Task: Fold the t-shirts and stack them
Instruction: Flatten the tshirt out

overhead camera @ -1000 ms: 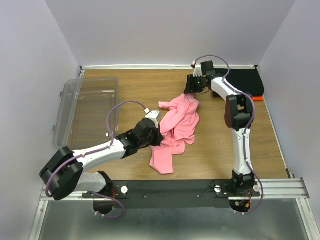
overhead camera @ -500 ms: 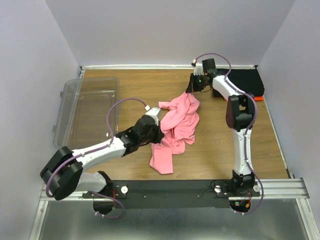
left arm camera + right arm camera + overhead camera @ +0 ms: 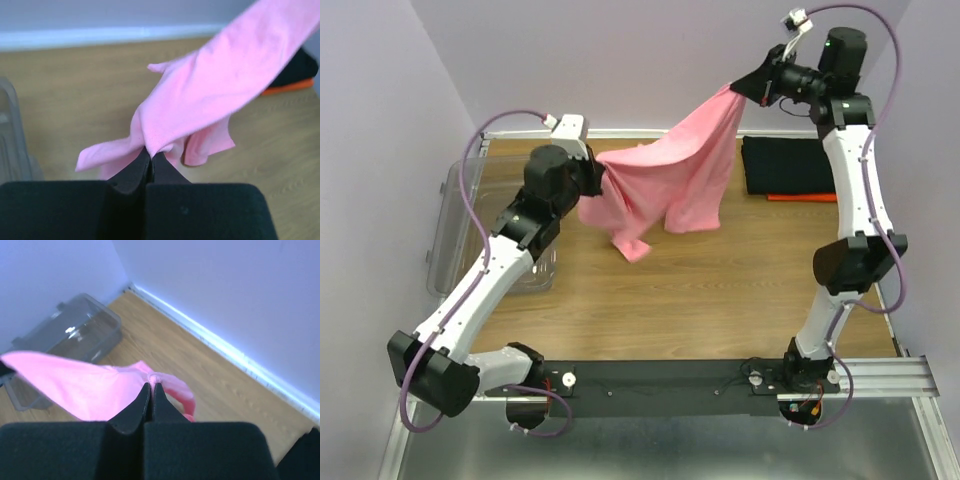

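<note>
The pink t-shirt (image 3: 670, 180) hangs in the air, stretched between both arms above the wooden table. My left gripper (image 3: 598, 170) is shut on its left edge; in the left wrist view the cloth (image 3: 215, 95) runs up and right from the pinched fingertips (image 3: 151, 154). My right gripper (image 3: 740, 88) is shut on the shirt's upper right corner, high near the back wall; a pink fold (image 3: 100, 390) sticks out of its closed jaws (image 3: 152, 386). A folded black t-shirt (image 3: 790, 165) lies at the back right on an orange-red t-shirt (image 3: 800, 198).
A clear plastic tub (image 3: 460, 225) stands at the left of the table (image 3: 720, 300), partly under my left arm; the right wrist view also catches the tub (image 3: 75, 335). Walls close in the table on three sides.
Both arms have risen from the table. The pink shirt, crumpled on the wood before, now hangs spread between them. My right gripper closed on the cloth during this time.
</note>
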You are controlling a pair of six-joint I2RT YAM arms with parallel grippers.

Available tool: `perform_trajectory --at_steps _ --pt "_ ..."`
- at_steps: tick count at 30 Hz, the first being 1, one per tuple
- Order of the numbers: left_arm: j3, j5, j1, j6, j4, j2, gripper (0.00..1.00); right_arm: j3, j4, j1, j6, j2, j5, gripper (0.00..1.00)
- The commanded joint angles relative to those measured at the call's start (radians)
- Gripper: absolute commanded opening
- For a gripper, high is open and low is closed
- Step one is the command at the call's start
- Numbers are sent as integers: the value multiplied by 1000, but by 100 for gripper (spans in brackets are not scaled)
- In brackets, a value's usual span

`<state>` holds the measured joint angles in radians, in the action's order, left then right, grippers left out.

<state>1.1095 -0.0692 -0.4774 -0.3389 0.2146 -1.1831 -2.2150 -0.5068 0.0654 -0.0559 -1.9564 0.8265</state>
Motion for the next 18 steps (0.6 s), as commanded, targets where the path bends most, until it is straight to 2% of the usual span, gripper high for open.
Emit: perform_trajectory --at_steps 1,3,7,9,13,14,15,16,17,18 --pt "185 2 19 127 23 -26 0 -80 -12 -9 -18 48 132 1" --pt "292 3 26 168 -10 -35 0 -148 -10 -31 -15 88 145 1" --pt "357 46 33 205 -70 -27 0 -242 -4 -47 10 120 129 1" --pt "362 63 34 221 -84 -21 0 -218 -6 -50 47 174 128 0" --pt "235 192 34 219 -80 33 0 89 -9 -61 203 377 227 1" --pt "129 247 34 204 -74 51 0 183 -16 -61 249 431 261 0" --pt "71 276 34 187 -66 95 0 392 -25 -61 362 500 266 1" --pt "-62 343 34 163 -58 124 0 490 -89 -62 437 621 266 1" --pt "-132 377 33 96 -55 152 0 576 -145 -61 631 689 238 0" --pt "-268 469 31 51 -57 208 0 721 -221 -61 739 771 224 0"
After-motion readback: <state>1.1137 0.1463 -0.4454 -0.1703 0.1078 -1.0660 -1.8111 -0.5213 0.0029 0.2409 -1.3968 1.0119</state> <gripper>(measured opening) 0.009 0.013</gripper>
